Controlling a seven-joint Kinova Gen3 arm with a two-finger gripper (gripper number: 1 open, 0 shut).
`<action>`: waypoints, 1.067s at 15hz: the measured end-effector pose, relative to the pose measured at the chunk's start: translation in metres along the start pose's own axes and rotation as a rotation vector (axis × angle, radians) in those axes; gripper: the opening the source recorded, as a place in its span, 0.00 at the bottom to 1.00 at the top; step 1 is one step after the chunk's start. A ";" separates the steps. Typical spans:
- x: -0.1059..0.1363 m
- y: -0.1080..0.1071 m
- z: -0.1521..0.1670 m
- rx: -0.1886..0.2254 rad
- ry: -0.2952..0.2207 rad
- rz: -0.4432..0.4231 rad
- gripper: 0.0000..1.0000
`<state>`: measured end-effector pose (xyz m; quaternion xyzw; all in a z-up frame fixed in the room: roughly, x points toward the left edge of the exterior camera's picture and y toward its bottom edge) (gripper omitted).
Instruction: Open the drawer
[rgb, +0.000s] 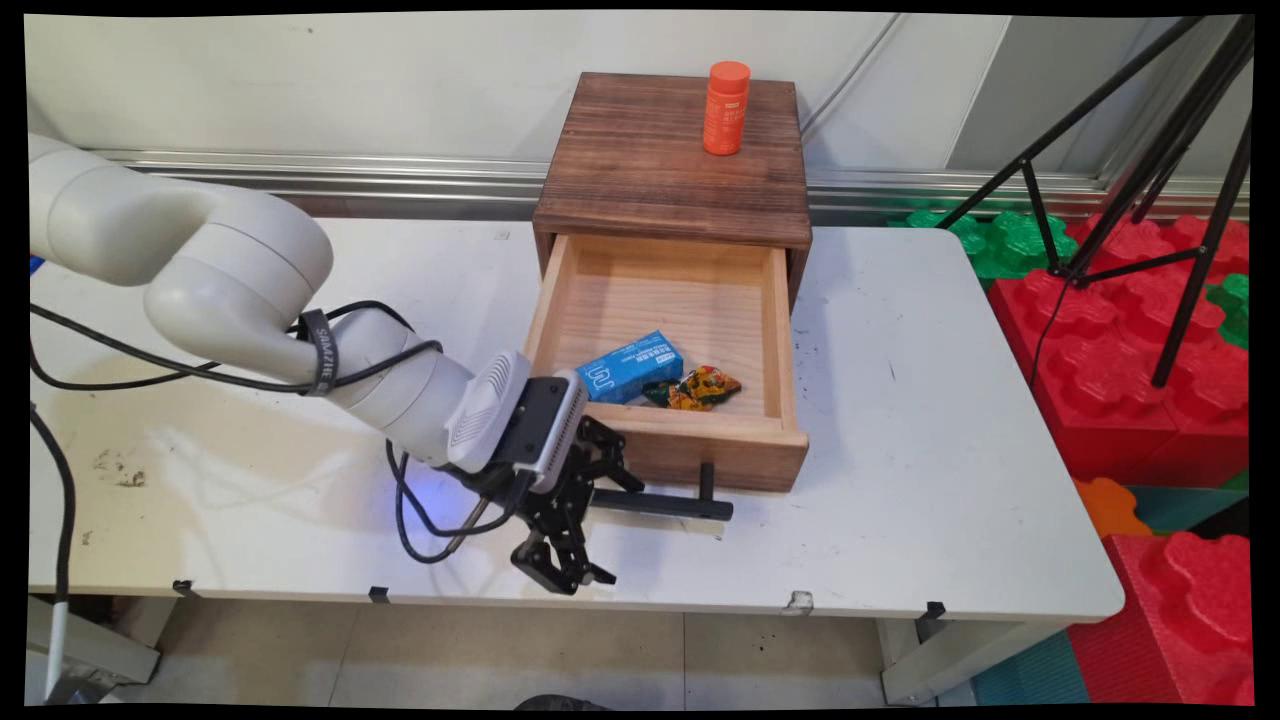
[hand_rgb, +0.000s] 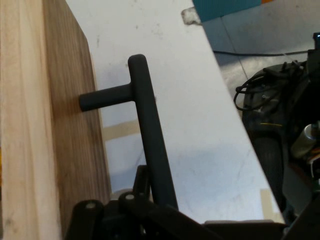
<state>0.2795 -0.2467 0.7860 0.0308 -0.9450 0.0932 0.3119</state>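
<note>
My gripper (rgb: 568, 572) is open and hangs low over the table's front edge, just past the left end of the black bar handle (rgb: 660, 503) of the wooden drawer (rgb: 660, 440). It holds nothing. The drawer is pulled out of the dark wooden cabinet (rgb: 670, 160). Inside it lie a blue box (rgb: 630, 367) and a crumpled colourful wrapper (rgb: 697, 387). In the hand view the handle (hand_rgb: 150, 135) runs from the drawer front (hand_rgb: 70, 130) down to the black linkage (hand_rgb: 125, 215), close against it.
An orange bottle (rgb: 726, 108) stands on top of the cabinet. The white table (rgb: 950, 420) extends to the right of the drawer. Red and green foam blocks (rgb: 1120, 350) and a black tripod (rgb: 1190, 200) stand off the table's right side.
</note>
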 end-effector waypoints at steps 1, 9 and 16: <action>0.001 0.002 0.000 -0.003 0.001 -0.002 1.00; 0.006 0.014 -0.002 -0.021 0.012 -0.015 1.00; 0.010 0.019 -0.006 -0.017 0.023 -0.018 1.00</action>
